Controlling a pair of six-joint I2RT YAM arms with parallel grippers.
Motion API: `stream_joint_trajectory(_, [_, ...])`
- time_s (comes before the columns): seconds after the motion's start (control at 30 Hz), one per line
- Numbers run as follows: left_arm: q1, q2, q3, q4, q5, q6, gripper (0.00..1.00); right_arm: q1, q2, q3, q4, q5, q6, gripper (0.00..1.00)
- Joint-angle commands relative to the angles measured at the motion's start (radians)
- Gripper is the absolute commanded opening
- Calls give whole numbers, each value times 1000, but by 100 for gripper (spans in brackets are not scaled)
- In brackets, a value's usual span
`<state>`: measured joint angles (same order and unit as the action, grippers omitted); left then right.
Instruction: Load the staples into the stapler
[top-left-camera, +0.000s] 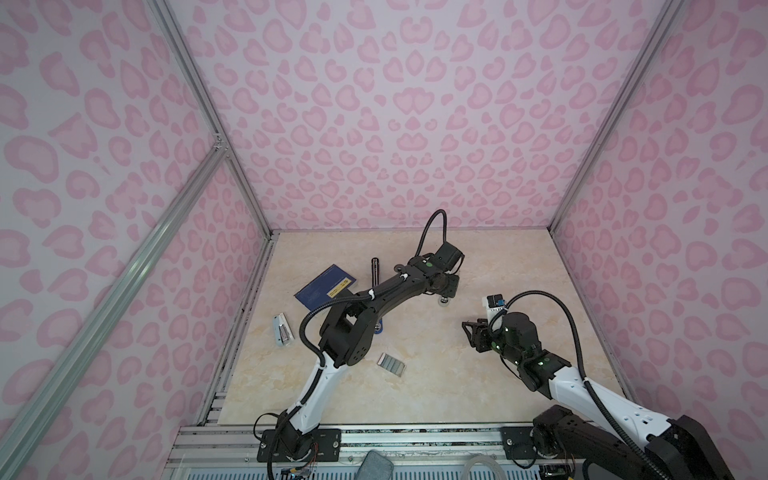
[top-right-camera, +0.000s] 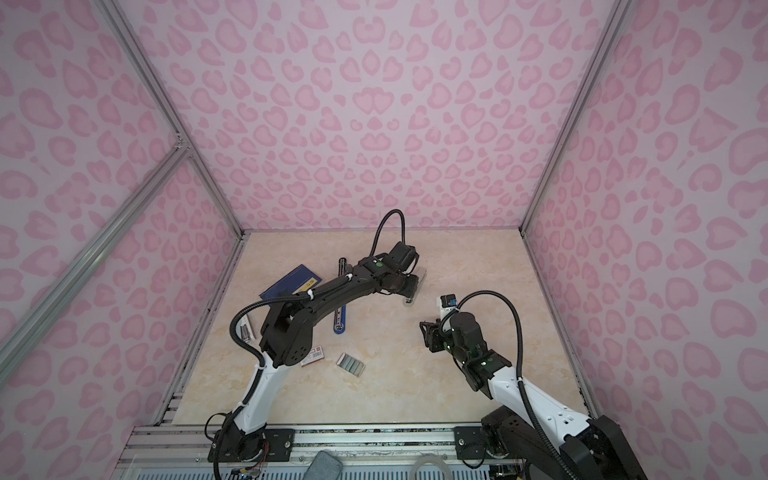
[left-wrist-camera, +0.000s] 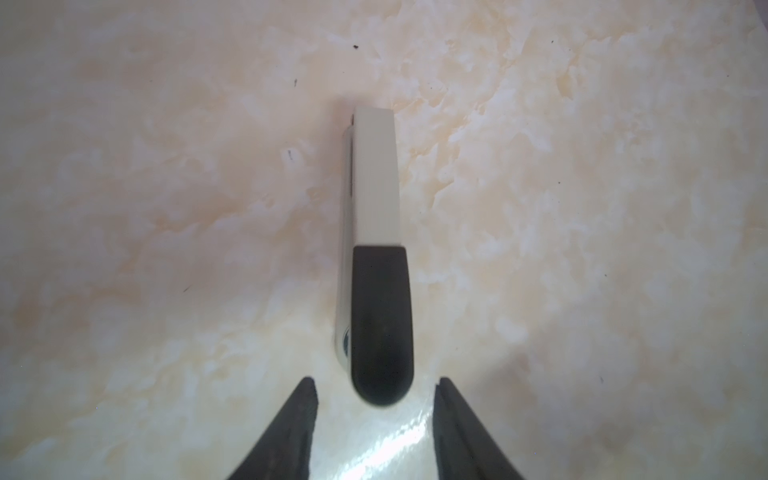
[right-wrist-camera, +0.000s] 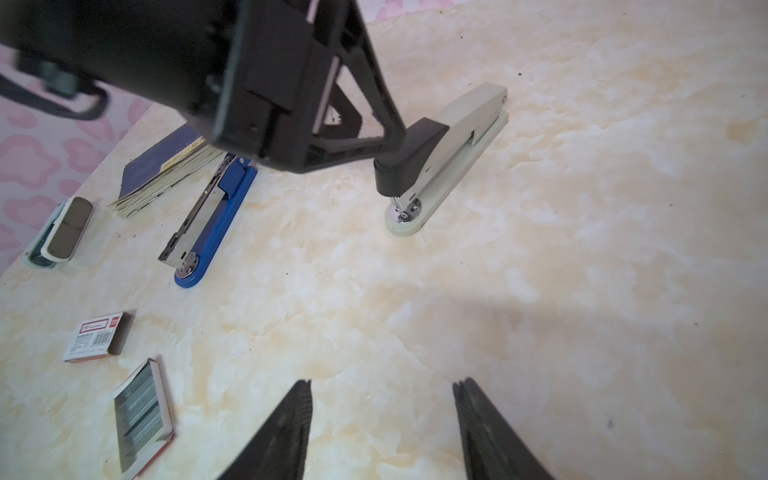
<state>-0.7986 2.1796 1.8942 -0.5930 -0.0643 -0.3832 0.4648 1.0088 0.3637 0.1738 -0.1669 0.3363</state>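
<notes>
The left gripper (left-wrist-camera: 376, 380), jaws apart, straddles the black end of the stapler (left-wrist-camera: 374, 178), probably to open it, while the right gripper (right-wrist-camera: 383, 381), also apart and empty, hovers over bare table near the stapler.

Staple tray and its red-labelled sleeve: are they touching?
Apart. The right wrist view shows a strip of bare table between the staple tray and the red-labelled sleeve; neither overlaps the other.
</notes>
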Motion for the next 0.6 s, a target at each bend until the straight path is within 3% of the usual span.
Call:
stream_joint_trajectory(0.0, [6,-140,-156,39,-96,-8,55,9,25,26,27,-41,-2,58])
stream_joint_trajectory(0.1, [30,-287,-353,69,-197,-39,68,41,53,54,33,-39,-6,58])
stream_joint_trajectory(0.3, [151,-444,-648,86,-200,-123,70,113,134,105,60,-28,-11,59])
stream_joint_trajectory(0.57, [189,-373,-712,134,-227,-142,70,155,192,119,88,-14,-2,58])
